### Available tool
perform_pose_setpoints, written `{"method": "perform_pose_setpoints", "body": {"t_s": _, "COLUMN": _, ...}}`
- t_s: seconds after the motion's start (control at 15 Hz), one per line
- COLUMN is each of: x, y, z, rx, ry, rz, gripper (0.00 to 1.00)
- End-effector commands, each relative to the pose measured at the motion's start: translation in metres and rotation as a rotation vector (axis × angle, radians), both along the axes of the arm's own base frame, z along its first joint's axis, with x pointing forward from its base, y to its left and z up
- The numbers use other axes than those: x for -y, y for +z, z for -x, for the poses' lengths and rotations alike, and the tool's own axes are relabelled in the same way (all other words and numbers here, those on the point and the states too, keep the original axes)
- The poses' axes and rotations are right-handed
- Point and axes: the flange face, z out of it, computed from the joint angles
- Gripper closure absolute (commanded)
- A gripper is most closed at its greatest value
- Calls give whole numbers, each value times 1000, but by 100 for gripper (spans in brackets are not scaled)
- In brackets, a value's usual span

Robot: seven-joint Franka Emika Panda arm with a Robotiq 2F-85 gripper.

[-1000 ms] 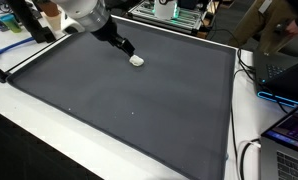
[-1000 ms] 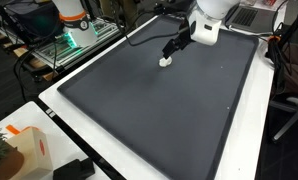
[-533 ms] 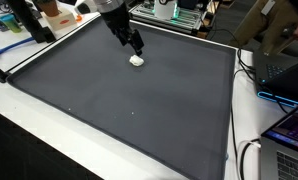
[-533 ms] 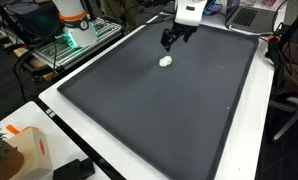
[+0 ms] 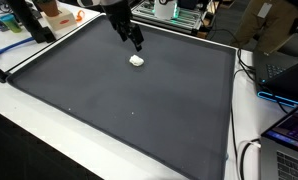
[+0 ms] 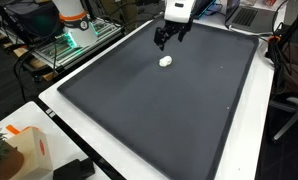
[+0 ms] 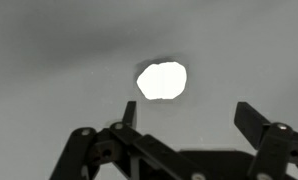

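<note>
Dark grey fabric mat [image 5: 139,115] covers my white workbench [image 5: 29,125]. Small white rounded lump [image 5: 136,60] lies on the mat near its far edge. Black gripper [image 5: 136,43] hovers just above the lump, jaws spread wide, empty, not touching.

A dark grey mat [image 5: 139,100] covers a white table [image 5: 49,135] under even indoor light, with a laptop [image 5: 292,138] at four o'clock in an exterior view, and a pale cream box [image 6: 19,150] at seven o'clock and green-lit electronics [image 6: 74,40] at ten o'clock in an exterior view.
</note>
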Motion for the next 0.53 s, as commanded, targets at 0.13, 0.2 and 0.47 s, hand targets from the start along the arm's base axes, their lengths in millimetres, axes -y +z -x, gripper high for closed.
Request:
{"method": "perform_pose_setpoints", "body": {"t_s": 0.13, "x": -6, "y": 6, "z": 53, "rx": 98, "ry": 71, "rz": 80, "gripper": 0}}
{"method": "perform_pose_setpoints", "body": {"t_s": 0.2, "x": -9, "y": 8, "z": 66, "rx": 116, "ry": 84, "rz": 95, "gripper": 0}}
{"method": "perform_pose_setpoints", "body": {"t_s": 0.47, "x": -36, "y": 21, "z": 121, "rx": 242, "ry": 138, "rz": 132, "gripper": 0}}
